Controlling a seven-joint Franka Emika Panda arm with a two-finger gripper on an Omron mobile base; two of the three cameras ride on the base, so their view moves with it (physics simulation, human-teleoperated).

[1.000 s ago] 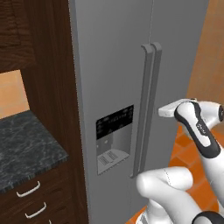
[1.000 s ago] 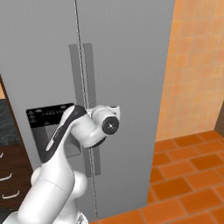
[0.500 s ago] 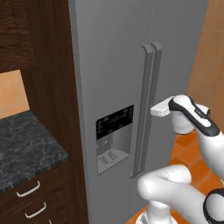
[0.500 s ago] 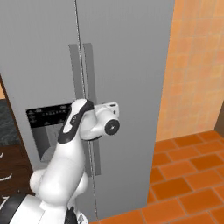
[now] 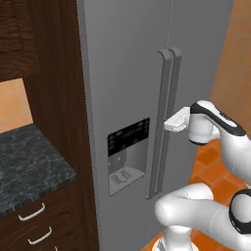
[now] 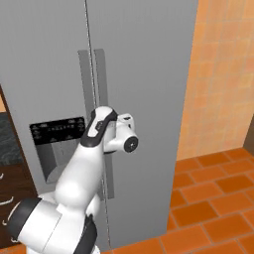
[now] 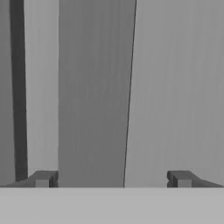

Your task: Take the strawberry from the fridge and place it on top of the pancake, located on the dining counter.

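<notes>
- Closing in on the fridge [image 5: 127,73]: over the last second my hand has slid in from 3 o'clock and now sits right against the right-hand handle [image 5: 172,98].
- Pincer [image 7: 113,179] is spread wide, fingertips [image 7: 43,178] apart, with the handle's grey bar running between them. Nothing clamped yet!
- By my reckoning that puts me one squeeze from pulling this door.
- Both doors are shut, so the strawberry is hidden, presumably inside.
- From the base cameras my wrist covers the tips, so actual contact with the handle is hard to call.
</notes>
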